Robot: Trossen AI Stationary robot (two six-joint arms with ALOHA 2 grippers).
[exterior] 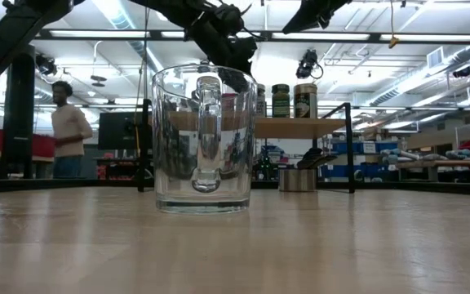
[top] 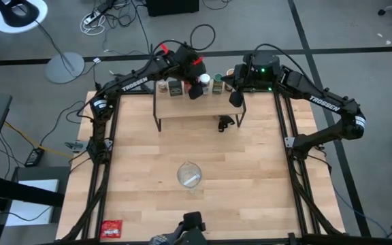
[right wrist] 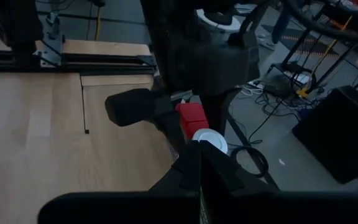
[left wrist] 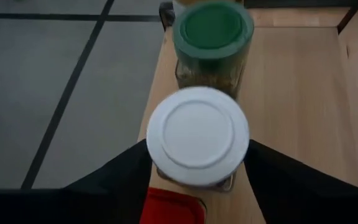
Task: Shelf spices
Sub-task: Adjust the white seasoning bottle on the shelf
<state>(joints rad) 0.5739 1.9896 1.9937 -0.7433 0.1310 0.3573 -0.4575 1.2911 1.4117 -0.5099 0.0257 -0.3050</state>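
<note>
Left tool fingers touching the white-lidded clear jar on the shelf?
Cannot tell. In the left wrist view the dark fingers flank the white-lidded clear jar closely on both sides, but the wide lid hides where they would meet the glass, so neither contact nor gap shows.

The right gripper (right wrist: 199,163), fingers together, faces the white-lidded jar (right wrist: 210,139) beside a red tin (right wrist: 191,117).

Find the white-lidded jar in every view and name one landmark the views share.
High view: white-lidded jar on the shelf, mid-row, at the left gripper.
Low view: not made out; the glass mug and the arm block that part of the shelf.
Left wrist view: centre, between the jaws.
Right wrist view: its white lid beside the red block.
Shared landmark: the red block next to it.
</note>
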